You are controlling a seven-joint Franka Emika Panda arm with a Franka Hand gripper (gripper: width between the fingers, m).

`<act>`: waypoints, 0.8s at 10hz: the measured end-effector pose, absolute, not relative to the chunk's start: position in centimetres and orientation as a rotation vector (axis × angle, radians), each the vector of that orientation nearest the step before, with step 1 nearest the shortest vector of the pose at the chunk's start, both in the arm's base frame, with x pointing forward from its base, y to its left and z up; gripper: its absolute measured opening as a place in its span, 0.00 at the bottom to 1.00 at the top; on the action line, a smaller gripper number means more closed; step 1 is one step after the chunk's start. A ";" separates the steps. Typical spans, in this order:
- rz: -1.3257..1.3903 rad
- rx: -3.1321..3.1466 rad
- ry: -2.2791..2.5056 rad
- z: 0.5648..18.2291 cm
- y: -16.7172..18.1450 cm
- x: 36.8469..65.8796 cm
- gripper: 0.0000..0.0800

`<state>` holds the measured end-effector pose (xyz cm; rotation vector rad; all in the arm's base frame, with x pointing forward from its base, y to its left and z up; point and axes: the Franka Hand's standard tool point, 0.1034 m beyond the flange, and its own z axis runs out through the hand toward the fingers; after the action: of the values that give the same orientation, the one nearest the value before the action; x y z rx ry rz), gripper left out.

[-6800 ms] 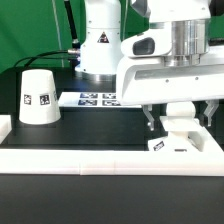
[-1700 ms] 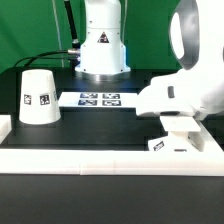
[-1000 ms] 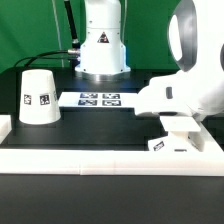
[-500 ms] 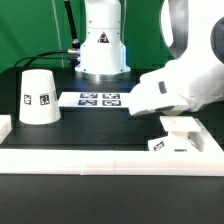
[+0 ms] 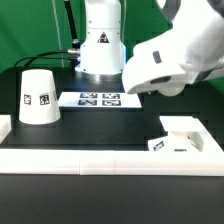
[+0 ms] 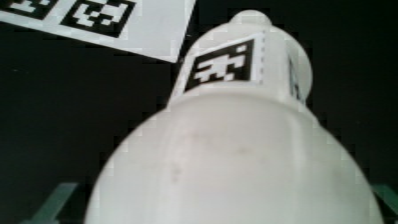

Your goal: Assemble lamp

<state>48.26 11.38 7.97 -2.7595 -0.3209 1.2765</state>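
Note:
In the wrist view the ball-shaped bulb (image 6: pixel 214 150) fills the picture, its neck with a square tag pointing away from the camera. My gripper (image 6: pixel 217 212) is shut on it; only a dark edge of each finger (image 6: pixel 57 203) shows beside it. In the exterior view the arm's wrist (image 5: pixel 165 60) is raised above the table, left of and above the square base (image 5: pixel 182 136), and it hides most of the gripper, but the bulb shows just below it. The cone shade (image 5: pixel 38 97) stands upright at the far left.
The marker board (image 5: pixel 100 99) lies flat behind the middle of the table; it also shows in the wrist view (image 6: pixel 89 20). A white rail (image 5: pixel 100 160) borders the table's front and sides. The robot's white pedestal (image 5: pixel 102 45) stands at the back.
The arm has risen from the base and swung toward the exterior view's left. The base's top now shows uncovered.

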 end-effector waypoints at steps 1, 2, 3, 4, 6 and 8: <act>1.273 -2.761 -0.320 8.0 11.3 48.0 0.72; 1.225 -2.782 -0.318 7.6 11.4 48.5 0.72; 1.084 -2.839 -0.313 7.4 11.5 49.6 0.72; 0.966 -2.883 -0.309 7.5 11.4 49.8 0.72; 0.791 -2.931 -0.320 7.4 11.1 50.9 0.72; 0.609 -2.971 -0.333 8.2 10.5 51.6 0.72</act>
<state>51.61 10.50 8.22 -2.9714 -0.3334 0.6087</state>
